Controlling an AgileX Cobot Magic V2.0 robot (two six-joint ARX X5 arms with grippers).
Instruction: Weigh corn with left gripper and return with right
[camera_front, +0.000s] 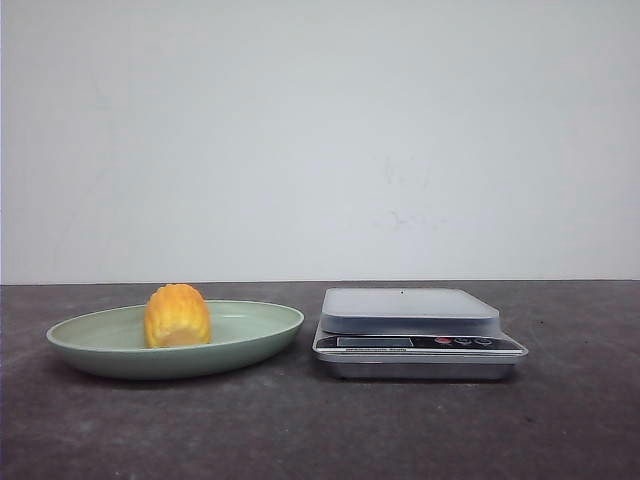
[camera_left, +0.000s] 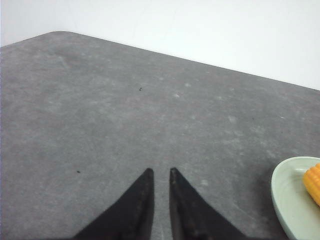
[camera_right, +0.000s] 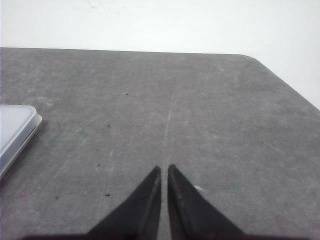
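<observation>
The corn (camera_front: 177, 315), a stubby yellow-orange cob piece, stands in a pale green oval plate (camera_front: 262, 328) at the left of the table. Its edge also shows in the left wrist view (camera_left: 313, 183), inside the plate. My left gripper (camera_left: 160, 171) is shut and empty, low over bare table, off to the side of the plate. My right gripper (camera_right: 164, 167) is shut and empty over bare table, apart from the scale. Neither gripper shows in the front view.
A silver digital kitchen scale (camera_front: 412, 318) with a flat platform stands right of the plate; its corner shows in the right wrist view (camera_right: 15, 131). The table is dark grey, with a white wall behind it.
</observation>
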